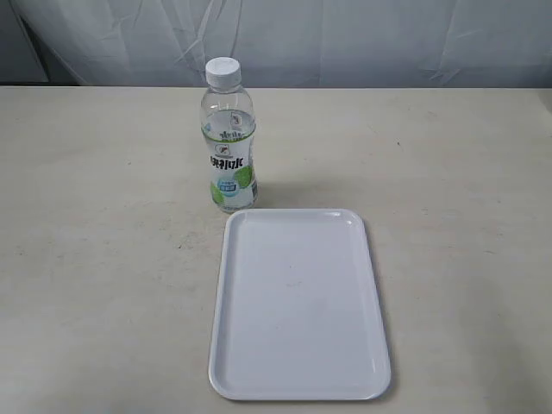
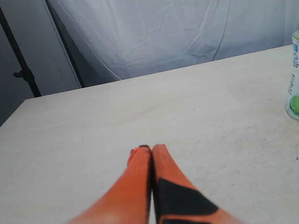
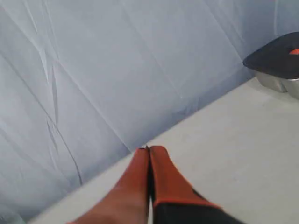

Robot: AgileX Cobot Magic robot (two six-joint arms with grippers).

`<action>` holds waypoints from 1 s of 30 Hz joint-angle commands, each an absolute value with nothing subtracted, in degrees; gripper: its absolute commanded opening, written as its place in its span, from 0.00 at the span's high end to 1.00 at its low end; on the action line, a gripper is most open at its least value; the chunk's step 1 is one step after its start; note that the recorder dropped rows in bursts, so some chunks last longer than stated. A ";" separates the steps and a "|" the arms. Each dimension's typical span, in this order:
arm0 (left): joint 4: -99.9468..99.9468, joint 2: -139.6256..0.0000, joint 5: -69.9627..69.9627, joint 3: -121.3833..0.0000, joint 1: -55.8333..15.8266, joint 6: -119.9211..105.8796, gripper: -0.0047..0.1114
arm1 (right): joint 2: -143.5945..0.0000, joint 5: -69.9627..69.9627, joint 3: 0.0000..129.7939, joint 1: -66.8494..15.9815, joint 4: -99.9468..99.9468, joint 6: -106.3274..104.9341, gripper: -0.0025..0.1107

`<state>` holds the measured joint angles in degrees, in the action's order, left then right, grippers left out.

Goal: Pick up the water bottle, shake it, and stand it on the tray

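Note:
The water bottle [image 1: 229, 138] stands upright on the table, clear with a white cap and a white-green label, just behind the far left corner of the tray [image 1: 297, 388]. The white tray lies flat in front of it and holds nothing. Neither arm shows in the exterior view. My left gripper [image 2: 152, 148] is shut with nothing in it, over bare table, and the bottle's lower part [image 2: 293, 79] shows at the edge of the left wrist view, well apart from it. My right gripper [image 3: 148, 149] is also shut on nothing, pointing toward the backdrop.
A pale cloth backdrop [image 1: 345, 39] hangs along the table's far edge. A dark stand pole [image 2: 21, 65] stands off the table near its corner. A dark-topped metal base [image 3: 278, 63] sits on the table in the right wrist view.

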<state>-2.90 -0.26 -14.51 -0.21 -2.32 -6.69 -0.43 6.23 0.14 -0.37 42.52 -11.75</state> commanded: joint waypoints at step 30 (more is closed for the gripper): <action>-2.67 0.00 -13.73 0.00 -2.46 -6.54 0.96 | -93.89 4.51 53.48 -36.38 63.54 -71.93 0.98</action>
